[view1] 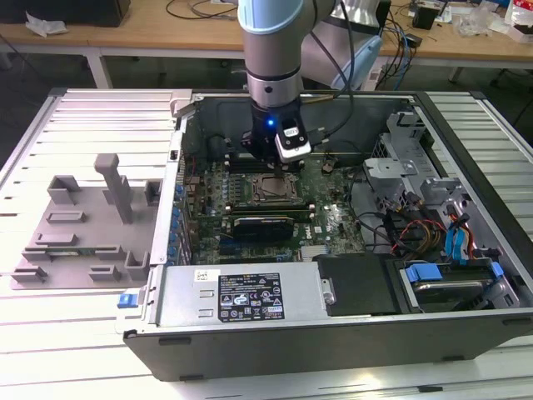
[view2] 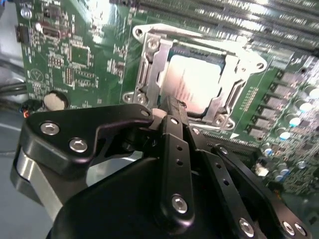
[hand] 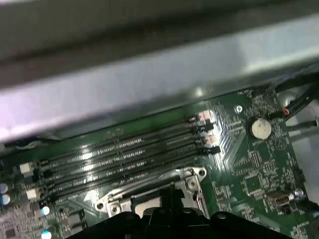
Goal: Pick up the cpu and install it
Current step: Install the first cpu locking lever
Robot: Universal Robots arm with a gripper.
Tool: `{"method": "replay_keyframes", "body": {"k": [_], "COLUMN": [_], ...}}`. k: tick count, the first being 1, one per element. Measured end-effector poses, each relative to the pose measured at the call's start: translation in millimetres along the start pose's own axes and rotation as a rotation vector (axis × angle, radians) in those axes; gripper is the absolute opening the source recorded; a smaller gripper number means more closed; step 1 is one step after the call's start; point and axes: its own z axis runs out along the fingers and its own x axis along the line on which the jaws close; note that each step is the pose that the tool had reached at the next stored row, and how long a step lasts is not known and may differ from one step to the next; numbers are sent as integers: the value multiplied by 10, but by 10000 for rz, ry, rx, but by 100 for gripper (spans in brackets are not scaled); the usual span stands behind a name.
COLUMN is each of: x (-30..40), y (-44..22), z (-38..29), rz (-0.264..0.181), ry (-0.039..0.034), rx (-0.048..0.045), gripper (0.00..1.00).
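Note:
The cpu point(view2: 192, 82), a flat square chip with a shiny silver top, lies inside the open metal socket frame point(view2: 149, 64) on the green motherboard point(view2: 75, 55). My gripper point(view2: 167, 107) hovers just beside the socket's near edge, its black fingers brought together with nothing between them. In the exterior view the gripper point(view1: 263, 157) hangs inside the open computer case, right behind the socket frame point(view1: 271, 190). The first wrist view has the gripper's tip point(hand: 169, 199) over the socket frame point(hand: 189, 177), next to the memory slots point(hand: 129, 149).
A grey plastic tray point(view1: 83, 225) with upright blocks sits at the exterior view's left of the case. The case wall point(view1: 171, 208), drive cage point(view1: 416, 158), bundled cables point(view1: 416, 233) and power supply point(view1: 250, 296) surround the board. A coin battery point(hand: 260, 128) sits on the board.

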Motion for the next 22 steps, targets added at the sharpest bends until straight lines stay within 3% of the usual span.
{"method": "replay_keyframes", "body": {"k": [2,18,19,22], "x": [-1,-2,-2,-2], "y": [-17,-16,-16,-16], "z": [-6,-25,-24,-24], "rz": [-15,-16,-27,-138], "ry": [-26,-37,-55,-83], "rx": [97,127,206,622], "gripper": [11,11,11,11]}}
